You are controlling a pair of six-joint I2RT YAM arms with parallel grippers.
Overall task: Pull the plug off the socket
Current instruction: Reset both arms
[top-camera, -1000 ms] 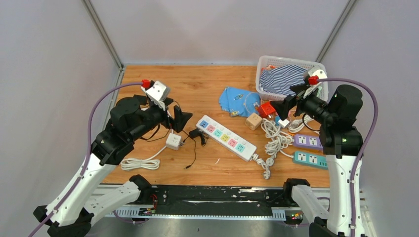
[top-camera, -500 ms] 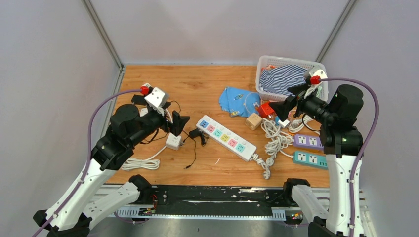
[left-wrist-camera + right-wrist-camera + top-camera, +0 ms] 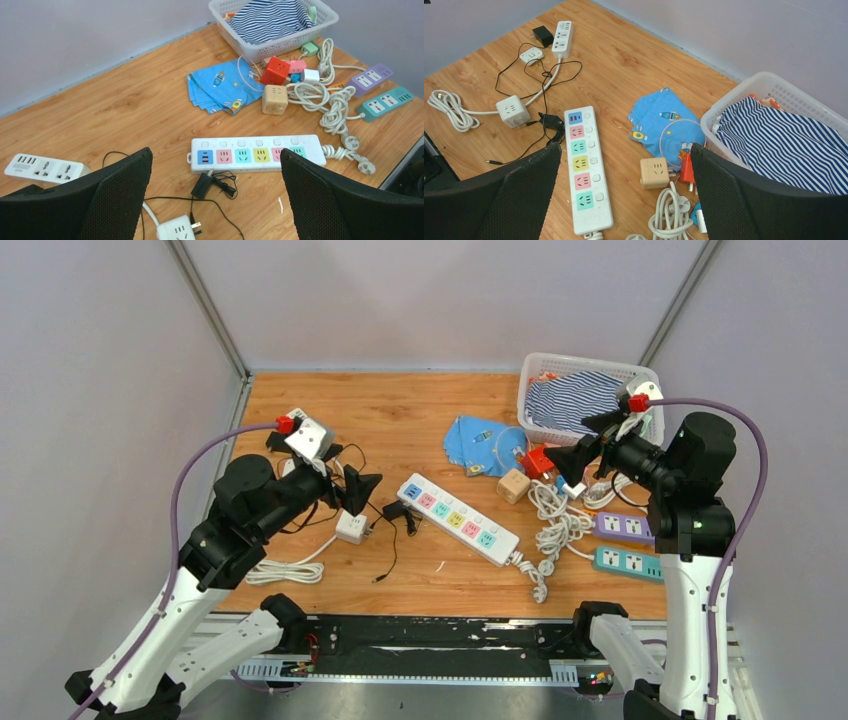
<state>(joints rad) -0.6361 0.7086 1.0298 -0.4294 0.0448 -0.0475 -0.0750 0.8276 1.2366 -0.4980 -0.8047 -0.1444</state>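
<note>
- Left pincer (image 3: 215, 152): released, fingers spread wide, nothing between them. It hangs above the left part of the surface (image 3: 400, 410), tilted so its camera looks across the white power strip (image 3: 458, 519) with the coloured outlets.
- Right pincer (image 3: 625, 147): also released and empty. It is held high on the right side, near the basket (image 3: 527, 390) and well apart from the strip.
- Task's thing, as I judge it: the small black adapter (image 3: 202, 185). It lies on the wood just beside the blue end of the strip, with its thin lead coiled next to it.
  - The outlets face up and the adapter rests on the surface beside them, so it looks unplugged. Its prongs are hidden, so this is not certain.
- A white cube socket (image 3: 350, 526) sits close to the adapter on its own cord, with a plug's prongs showing at its side. I cannot tell whether anything is seated in it.
- Far left: a second white strip (image 3: 44, 168) with a dark block at its end. Whether they are joined I cannot tell.
- Placement: both arms stand clear and raised, probably so neither blocks the view of the strip. The left arm is the closer one for any work there.
- Judgement: either the pull is done or another plug is meant. Check the cube socket and the far strip first.
</note>
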